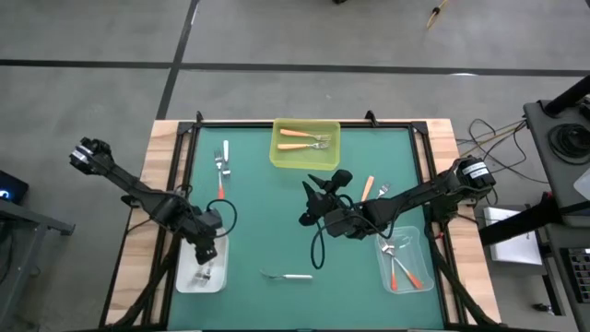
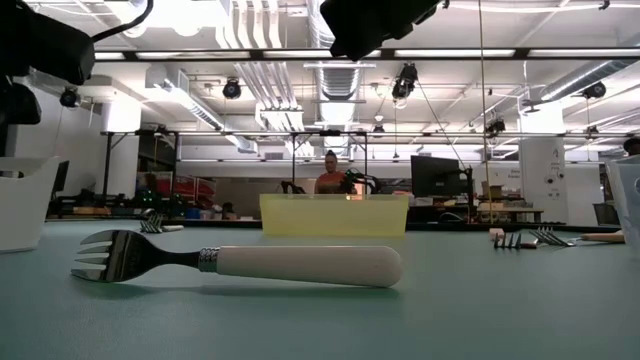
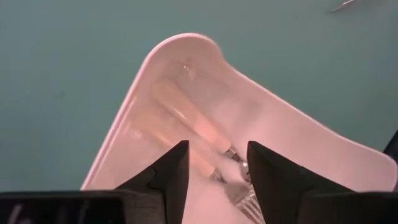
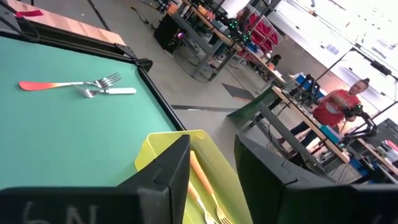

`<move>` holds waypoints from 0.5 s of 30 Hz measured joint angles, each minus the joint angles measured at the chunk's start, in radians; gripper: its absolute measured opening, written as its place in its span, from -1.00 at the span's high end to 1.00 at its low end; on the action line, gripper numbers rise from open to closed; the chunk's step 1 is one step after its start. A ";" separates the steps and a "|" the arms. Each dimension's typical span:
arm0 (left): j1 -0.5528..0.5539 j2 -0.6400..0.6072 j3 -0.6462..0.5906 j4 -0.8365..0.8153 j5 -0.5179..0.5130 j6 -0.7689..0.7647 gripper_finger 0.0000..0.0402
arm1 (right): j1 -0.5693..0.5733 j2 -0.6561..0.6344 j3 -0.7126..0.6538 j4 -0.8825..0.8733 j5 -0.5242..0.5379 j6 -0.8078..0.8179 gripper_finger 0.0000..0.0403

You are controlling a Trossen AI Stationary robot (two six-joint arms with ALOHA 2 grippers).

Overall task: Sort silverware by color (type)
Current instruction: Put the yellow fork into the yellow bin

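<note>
The left claw (image 1: 206,251) hangs over the white tray (image 1: 187,277), fingers apart, gripping nothing; two forks lie inside. The right claw (image 1: 308,205), fingers apart and empty, hovers mid-desk, near the yellow bin (image 1: 279,155) holding orange forks (image 1: 304,138). A white fork (image 1: 286,275) lies loose between the trays.

— Can we read any writing in these views?
— Hardly. We see only faint pale marks on the dark body of the right gripper (image 4: 211,165), just behind its fingers, and they look roughly like "6N".
— Any labels, brands or signs elsewhere?
— None we can read.
</note>
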 joint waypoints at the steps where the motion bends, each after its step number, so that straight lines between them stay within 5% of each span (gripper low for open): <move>1: 0.000 0.000 0.007 -0.012 0.000 0.003 0.27 | 0.000 0.000 0.000 0.000 0.000 0.000 0.41; 7: 0.000 -0.002 0.081 -0.033 -0.005 0.075 0.26 | 0.000 0.000 0.000 0.000 0.000 0.001 0.43; 15: 0.000 -0.001 0.246 -0.033 -0.217 0.297 0.26 | 0.000 0.000 0.000 -0.001 0.000 0.040 0.42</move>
